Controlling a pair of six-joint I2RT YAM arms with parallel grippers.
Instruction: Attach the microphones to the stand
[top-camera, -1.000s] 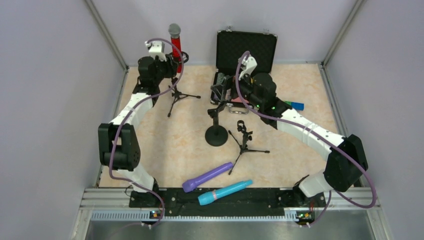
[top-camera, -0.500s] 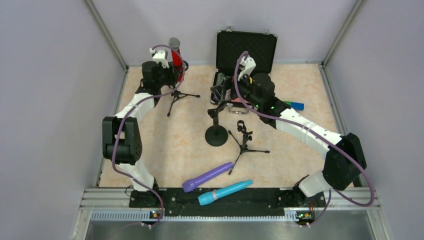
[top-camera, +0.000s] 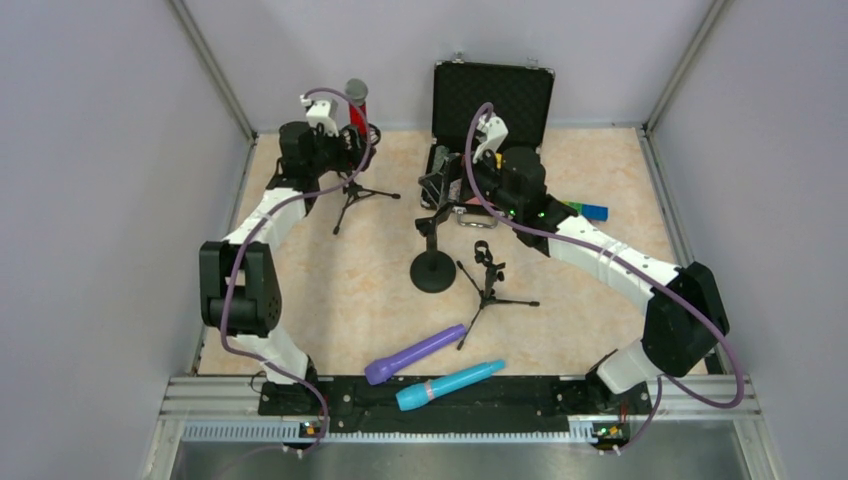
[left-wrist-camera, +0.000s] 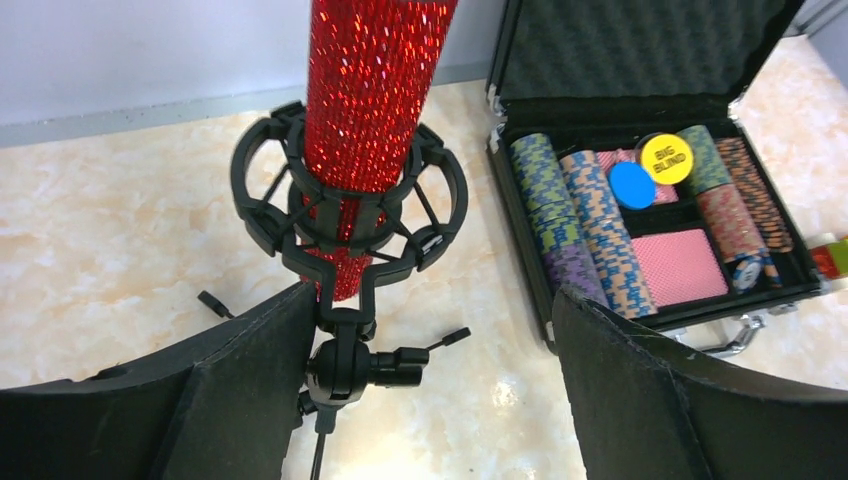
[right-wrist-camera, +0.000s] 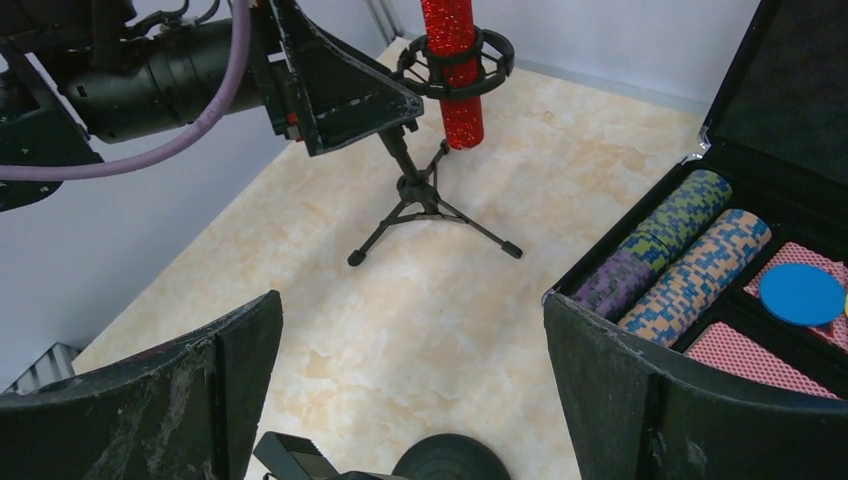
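Left gripper (left-wrist-camera: 430, 305) and right gripper (right-wrist-camera: 410, 310) are both spread wide, nothing pinched. Red mic (left-wrist-camera: 375, 100) is seated in the far-left stand (left-wrist-camera: 343, 368); purple mic (top-camera: 417, 353) and turquoise mic (top-camera: 450, 385) are laid by the near edge. The left one is probably best backed straight off so the stand isn't tipped. "BIG BLIND" can be read on a yellow chip (left-wrist-camera: 666, 158).

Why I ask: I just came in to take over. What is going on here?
The red microphone stands upright in the clip of the far-left tripod stand. The left gripper is open in front of it, not gripping it. The right gripper, also open, hovers by the chip case. The purple microphone and turquoise microphone lie near the arm bases; a second tripod stand and a round-base stand are unfilled.
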